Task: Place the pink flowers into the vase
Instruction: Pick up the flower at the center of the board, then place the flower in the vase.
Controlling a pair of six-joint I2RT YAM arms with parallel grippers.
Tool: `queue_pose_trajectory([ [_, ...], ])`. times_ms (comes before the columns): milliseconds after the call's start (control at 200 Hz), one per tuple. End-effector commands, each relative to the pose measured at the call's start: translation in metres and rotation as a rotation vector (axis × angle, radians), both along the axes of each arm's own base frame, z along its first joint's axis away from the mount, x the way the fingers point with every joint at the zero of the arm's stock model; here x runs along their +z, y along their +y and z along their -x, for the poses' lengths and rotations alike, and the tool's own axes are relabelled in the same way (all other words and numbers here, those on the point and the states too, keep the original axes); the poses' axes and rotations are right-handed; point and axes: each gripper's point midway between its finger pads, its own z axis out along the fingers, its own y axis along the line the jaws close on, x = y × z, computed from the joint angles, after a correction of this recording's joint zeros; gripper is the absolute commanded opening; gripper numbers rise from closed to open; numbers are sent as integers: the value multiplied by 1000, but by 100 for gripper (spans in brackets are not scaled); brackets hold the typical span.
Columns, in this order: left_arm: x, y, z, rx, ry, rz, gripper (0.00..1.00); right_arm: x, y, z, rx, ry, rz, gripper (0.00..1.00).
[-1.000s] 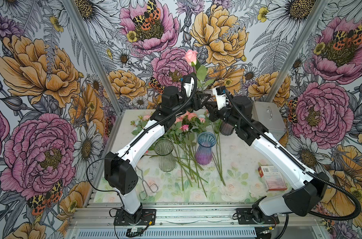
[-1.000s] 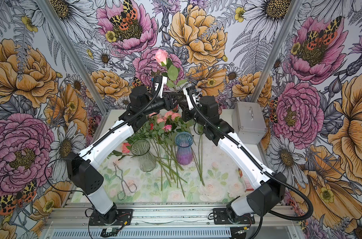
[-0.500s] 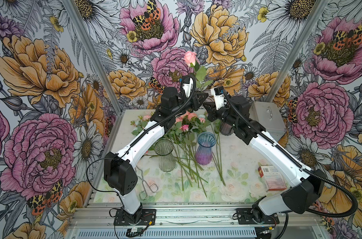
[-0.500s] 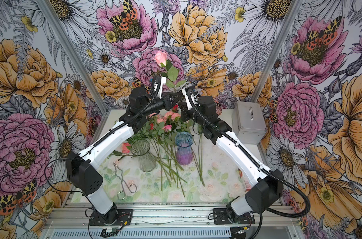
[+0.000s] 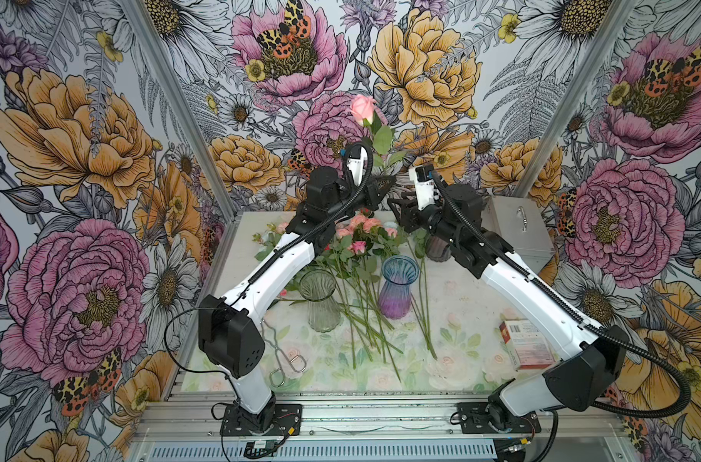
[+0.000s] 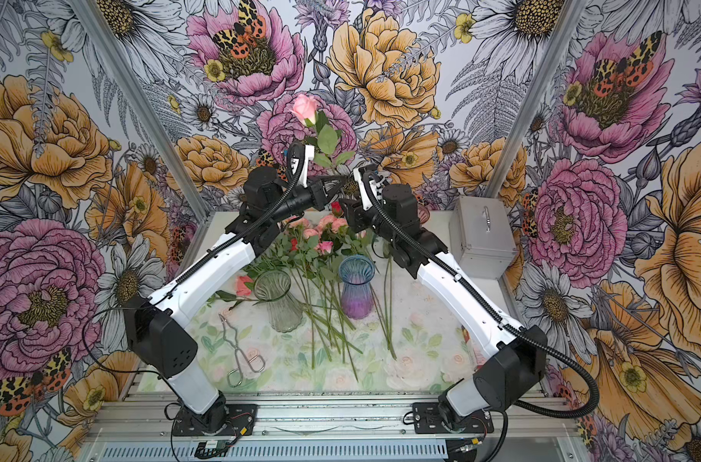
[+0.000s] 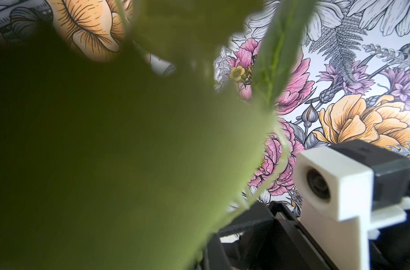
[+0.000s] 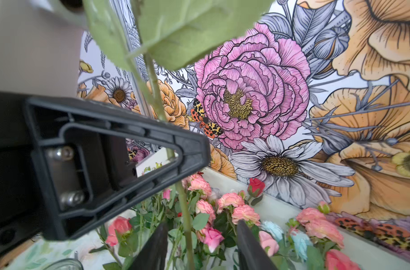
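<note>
One pink rose point(image 5: 363, 107) point(image 6: 305, 107) stands upright high above the table's back, leaves below its head. My left gripper point(image 5: 391, 180) point(image 6: 341, 179) is shut on its green stem point(image 8: 185, 210). My right gripper point(image 5: 397, 205) point(image 8: 202, 224) sits just below, open, with the stem passing between its fingers point(image 8: 157, 245) untouched. More pink flowers point(image 5: 361, 236) point(image 6: 321, 236) lie in a pile on the table. A clear glass vase point(image 5: 319, 296) point(image 6: 277, 296) and a blue-purple vase point(image 5: 397, 288) point(image 6: 356, 284) stand in front of them, both empty. A leaf point(image 7: 105, 152) blocks most of the left wrist view.
A metal box point(image 5: 517, 228) stands at the back right. A red and white carton point(image 5: 525, 344) lies at the front right, and metal tongs point(image 5: 289, 356) at the front left. Long stems point(image 5: 365, 332) fan out between the vases. Red and pale blue blooms point(image 8: 272, 230) mix into the pile.
My left gripper has shut on the rose stem. My right gripper has opened off it and stayed in place. The rose stays upright but has shifted slightly left.
</note>
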Motion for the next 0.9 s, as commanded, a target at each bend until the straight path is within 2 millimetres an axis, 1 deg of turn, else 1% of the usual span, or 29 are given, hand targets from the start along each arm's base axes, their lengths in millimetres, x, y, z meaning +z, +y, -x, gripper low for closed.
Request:
queue_pose_trajectory([
  [0, 33, 19, 1, 68, -69, -7, 0, 12, -7, 6, -25, -32, -9, 71],
  [95, 44, 28, -6, 97, -83, -38, 0, 8, -15, 9, -47, -29, -1, 84],
  [185, 58, 39, -11, 136, -102, -65, 0, 7, -25, 12, -66, -29, -3, 94],
  [245, 71, 48, -12, 164, -121, -72, 0, 5, -34, 12, -85, -23, -6, 99],
  [290, 79, 55, -13, 182, -130, -77, 0, 4, -40, 12, -96, -17, -11, 99],
  [435, 103, 86, -11, 249, -161, -92, 0, -2, -58, 12, -127, -1, -23, 99],
  [585, 123, 116, 6, 321, -210, -134, 0, -10, -73, 7, -165, 20, -24, 99],
  [685, 127, 135, 21, 345, -200, -159, 0, -20, -80, 1, -189, 47, -25, 99],
  [820, 116, 148, 45, 364, -194, -217, 0, -39, -82, -5, -202, 91, -13, 99],
  [895, 116, 157, 59, 391, -195, -251, 0, -50, -82, -8, -205, 116, -6, 99],
])
